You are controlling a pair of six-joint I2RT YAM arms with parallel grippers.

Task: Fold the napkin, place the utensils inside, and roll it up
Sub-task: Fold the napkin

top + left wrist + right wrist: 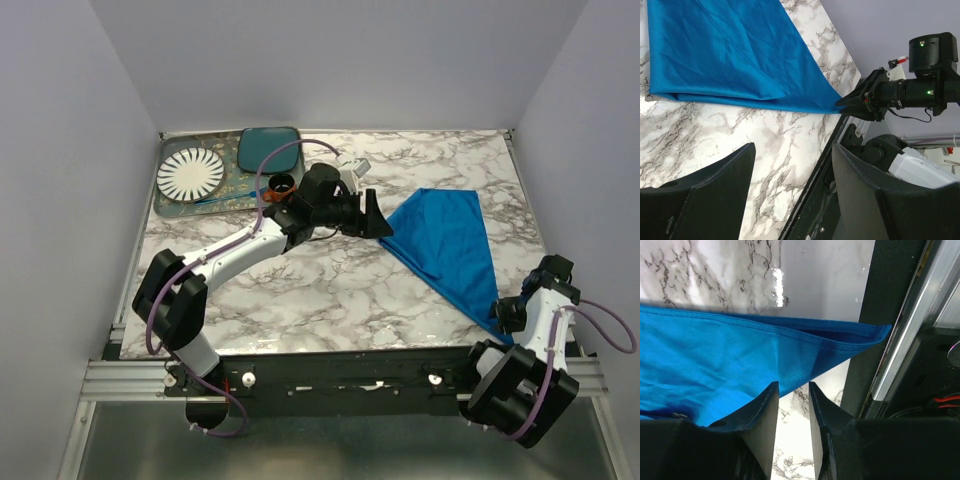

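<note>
Napkin [447, 245] lies flat, folded into a triangle, well right of the tray [162, 208]. Left gripper [792, 146] hovers between tray and napkin, spread wide, empty. Right gripper [793, 385] is at the napkin corner farthest from the tray, fingers nearly together with a thin slit, no cloth visibly caught. Cloth looks light, thin, limp: expect sag, drag and layers sliding apart. Pinch both layers at a hemmed corner, not mid-panel. Fork [218, 198] is on the tray.
</note>
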